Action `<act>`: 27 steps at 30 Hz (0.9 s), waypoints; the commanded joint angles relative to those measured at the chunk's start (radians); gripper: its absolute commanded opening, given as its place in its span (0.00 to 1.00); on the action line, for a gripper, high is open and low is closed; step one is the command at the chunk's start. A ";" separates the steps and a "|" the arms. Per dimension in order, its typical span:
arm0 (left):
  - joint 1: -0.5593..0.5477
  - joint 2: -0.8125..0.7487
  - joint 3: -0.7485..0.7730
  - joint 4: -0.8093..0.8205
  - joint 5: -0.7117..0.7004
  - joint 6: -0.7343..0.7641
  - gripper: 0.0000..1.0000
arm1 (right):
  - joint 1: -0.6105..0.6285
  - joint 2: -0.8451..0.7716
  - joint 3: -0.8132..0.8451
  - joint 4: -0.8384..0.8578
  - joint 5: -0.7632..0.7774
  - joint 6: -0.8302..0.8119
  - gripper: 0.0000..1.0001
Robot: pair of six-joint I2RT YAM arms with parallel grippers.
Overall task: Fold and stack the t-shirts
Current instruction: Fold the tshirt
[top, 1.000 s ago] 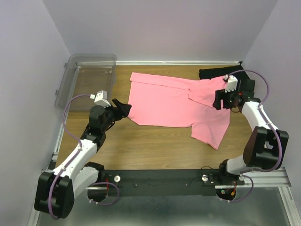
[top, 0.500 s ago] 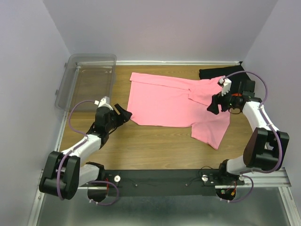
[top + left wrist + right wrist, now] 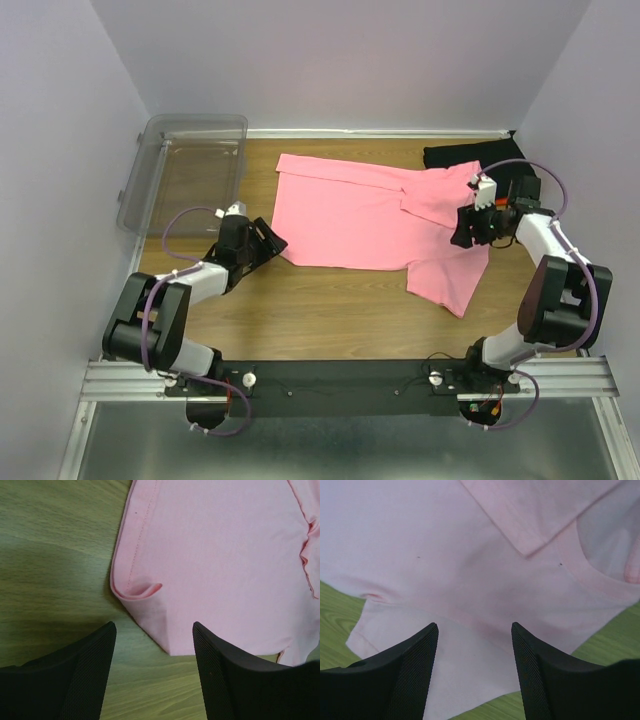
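Note:
A pink t-shirt lies spread across the middle of the wooden table, its upper edge folded over. A folded black t-shirt sits at the back right. My left gripper is low at the pink shirt's near left corner, and that corner reaches in between its open jaws. The left gripper holds nothing. My right gripper hovers open over the shirt's right side, close to the neck opening. Pink cloth lies under the right gripper, with nothing pinched.
A clear plastic bin stands at the back left beside the wall. Bare wood runs between the shirt and the arm bases. Walls close in the table on three sides.
My left arm has dropped low and reached toward the shirt's near left corner. The right gripper has shifted a little over the shirt's right side. Both pairs of jaws have narrowed slightly.

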 commanded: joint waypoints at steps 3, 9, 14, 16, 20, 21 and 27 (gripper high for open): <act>-0.019 0.118 0.074 -0.046 -0.048 0.016 0.70 | -0.026 0.003 -0.036 0.056 0.059 0.076 0.68; -0.046 0.169 0.107 -0.061 -0.070 0.008 0.70 | -0.028 -0.020 -0.051 0.054 0.039 0.075 0.68; -0.053 0.184 0.107 -0.078 -0.056 0.027 0.61 | -0.028 -0.037 -0.060 0.053 0.034 0.070 0.68; -0.056 0.180 0.101 -0.084 -0.045 0.036 0.48 | -0.028 -0.048 -0.062 0.054 0.024 0.071 0.68; -0.057 0.160 0.088 -0.092 -0.005 0.065 0.03 | -0.029 -0.069 -0.065 0.051 0.013 0.071 0.68; -0.057 0.149 0.082 -0.095 -0.001 0.067 0.00 | -0.029 -0.077 -0.068 0.051 0.013 0.070 0.68; -0.057 -0.004 0.006 -0.142 -0.014 0.053 0.00 | -0.029 -0.132 -0.092 0.042 0.021 0.035 0.69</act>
